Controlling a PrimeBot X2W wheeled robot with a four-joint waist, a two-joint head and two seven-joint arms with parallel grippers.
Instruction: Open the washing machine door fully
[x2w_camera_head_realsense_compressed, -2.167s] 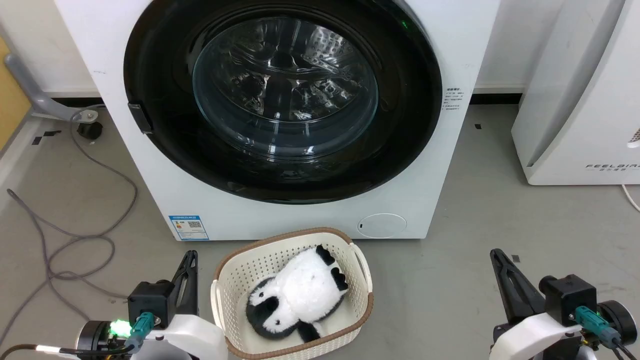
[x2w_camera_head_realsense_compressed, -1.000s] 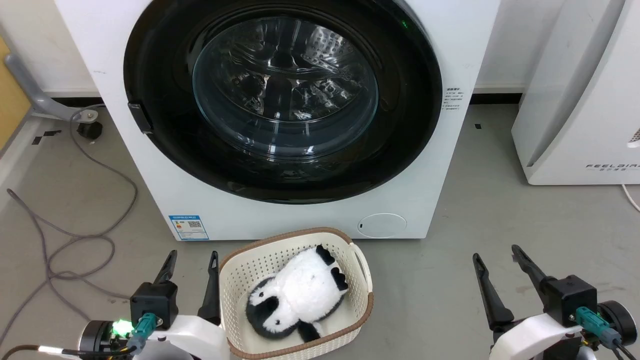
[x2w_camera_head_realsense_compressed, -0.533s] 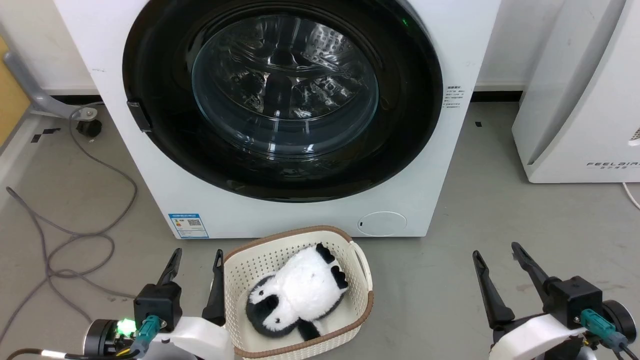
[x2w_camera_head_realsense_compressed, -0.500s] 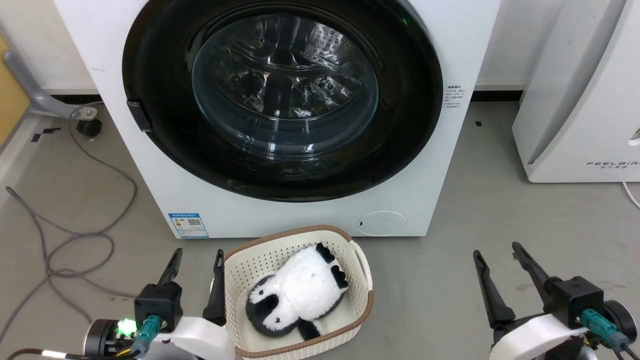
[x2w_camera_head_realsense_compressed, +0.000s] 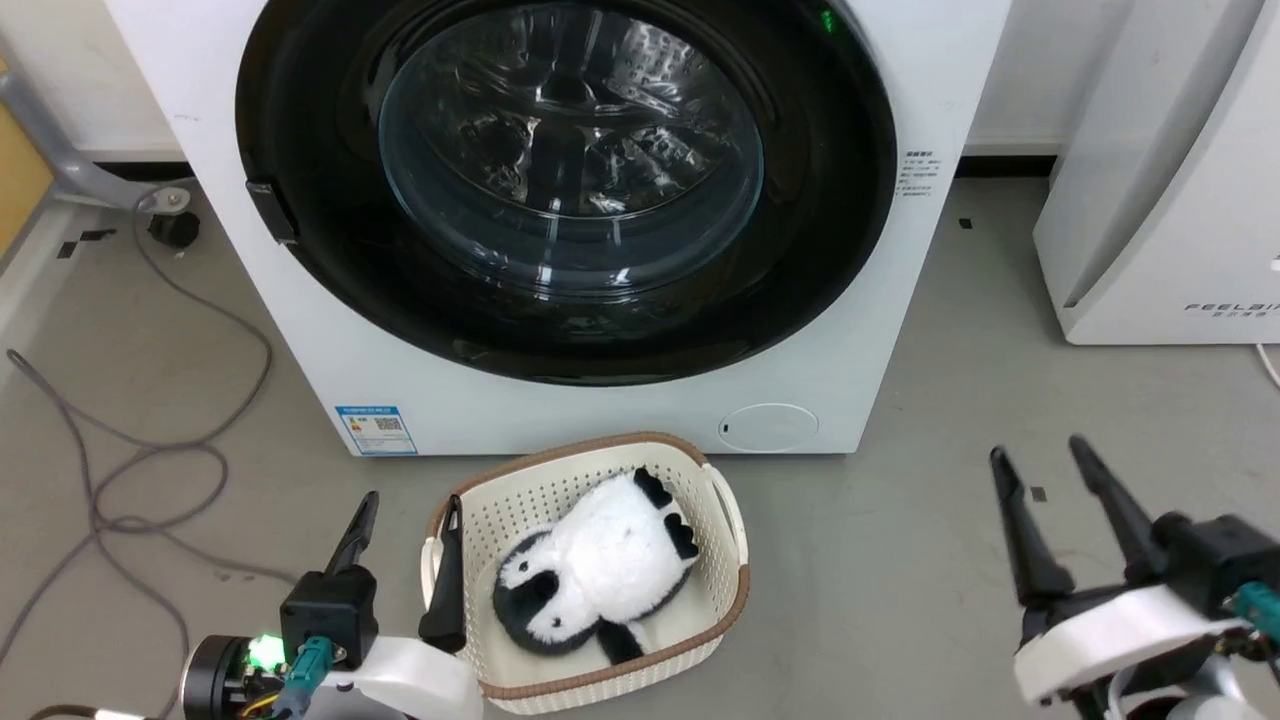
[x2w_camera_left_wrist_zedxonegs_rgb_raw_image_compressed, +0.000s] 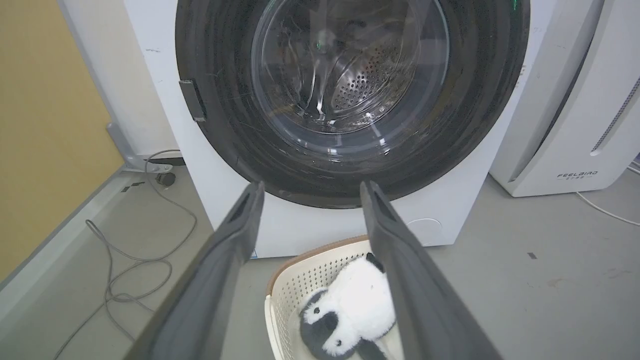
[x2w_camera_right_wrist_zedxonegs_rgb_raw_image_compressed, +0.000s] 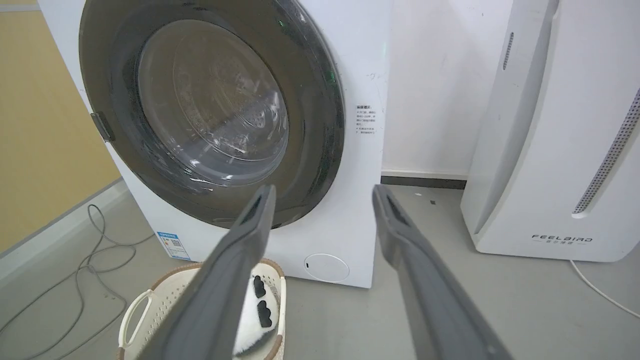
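The upper edge of the head view cuts off the top of the washing machine (x2w_camera_head_realsense_compressed: 600, 420) and the upper arc of the washing machine door (x2w_camera_head_realsense_compressed: 565, 170). Print on the white notice (x2w_camera_head_realsense_compressed: 918, 172) right of the door, and on the blue sticker (x2w_camera_head_realsense_compressed: 377, 430) at lower left, is too small to read. The right claw (x2w_camera_head_realsense_compressed: 1037, 448), lower right, is blurred. In the right wrist view its finger (x2w_camera_right_wrist_zedxonegs_rgb_raw_image_compressed: 220, 290) hides most of the plush panda (x2w_camera_right_wrist_zedxonegs_rgb_raw_image_compressed: 247, 325) in the basket (x2w_camera_right_wrist_zedxonegs_rgb_raw_image_compressed: 165, 300).

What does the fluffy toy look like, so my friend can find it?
Find the big white washing machine with the round black door. On the floor before it sits a cream basket with a brown rim. The toy lies inside: the one furry thing, white with black patches.
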